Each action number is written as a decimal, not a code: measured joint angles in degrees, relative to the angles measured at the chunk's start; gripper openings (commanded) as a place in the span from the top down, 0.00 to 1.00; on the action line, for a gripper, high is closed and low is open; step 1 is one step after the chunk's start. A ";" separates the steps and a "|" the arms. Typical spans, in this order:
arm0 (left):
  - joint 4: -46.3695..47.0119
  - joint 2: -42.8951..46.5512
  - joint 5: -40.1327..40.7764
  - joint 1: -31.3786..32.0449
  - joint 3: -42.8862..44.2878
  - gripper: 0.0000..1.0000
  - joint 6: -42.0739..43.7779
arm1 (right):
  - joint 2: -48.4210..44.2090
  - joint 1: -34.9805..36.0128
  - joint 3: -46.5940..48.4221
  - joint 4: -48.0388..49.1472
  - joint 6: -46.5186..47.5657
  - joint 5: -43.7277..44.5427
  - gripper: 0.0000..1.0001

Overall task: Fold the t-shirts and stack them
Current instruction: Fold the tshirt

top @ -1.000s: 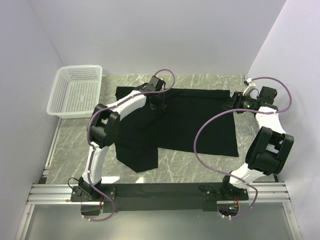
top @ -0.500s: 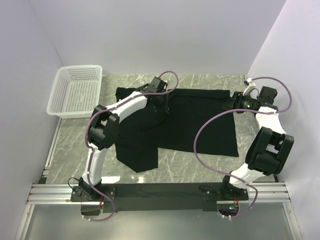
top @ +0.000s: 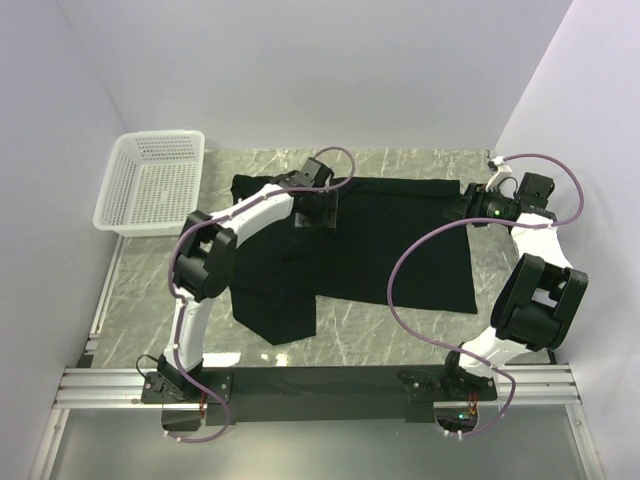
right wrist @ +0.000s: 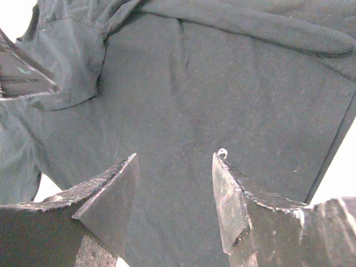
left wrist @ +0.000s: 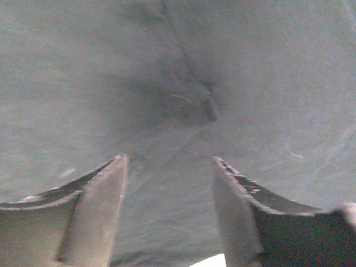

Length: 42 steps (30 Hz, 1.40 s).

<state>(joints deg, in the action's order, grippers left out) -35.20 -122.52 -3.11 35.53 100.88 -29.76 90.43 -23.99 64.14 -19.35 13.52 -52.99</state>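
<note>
T-shirt (top: 370, 230) black, spread on grey marble table (top: 350, 328), white walls (top: 300, 70); left gripper (left wrist: 169, 160), right gripper (right wrist: 176, 157) jaws apart, empty.

1. Plain black short-sleeved cloth t-shirt (top: 360, 240): uniform black from above, no print visible. Both wrist views render it a dark blue-grey, with a few pale lint threads.
2. Marble-patterned surface (top: 370, 325): grey-green, with irregular white veining.
3. White plastic mesh basket (top: 150, 190): white throughout, with a regular grid of small holes.
4. Left arm (top: 255, 210) and right arm (top: 530, 240): white shells, black joints.
5. Purple cables (top: 389, 285): dull purple, one on each arm.
6. Left gripper (left wrist: 168, 160) and right gripper (right wrist: 176, 156): jaws dark grey to black, edges scuffed pale.
7. Metal base rail (top: 100, 385): silver.
8. Walls (top: 350, 70): pale lilac-white, unpatterned.
</note>
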 measured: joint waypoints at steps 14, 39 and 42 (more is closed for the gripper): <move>10.80 10.73 0.15 -26.29 -6.23 0.18 -4.13 | 11.91 0.83 15.06 -1.22 -2.23 11.21 0.39; 14.10 2.16 -5.70 -33.75 -4.92 0.25 -8.96 | 44.76 7.32 53.94 -23.41 15.89 28.11 0.44; 14.38 2.34 -6.14 -33.75 -5.68 0.25 -8.96 | 45.55 8.00 54.90 -23.98 17.92 28.72 0.50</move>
<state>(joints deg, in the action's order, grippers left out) -20.82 -120.18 -9.26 1.78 95.20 -38.72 135.98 -15.99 119.04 -43.33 31.44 -24.27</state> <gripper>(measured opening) 0.751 0.543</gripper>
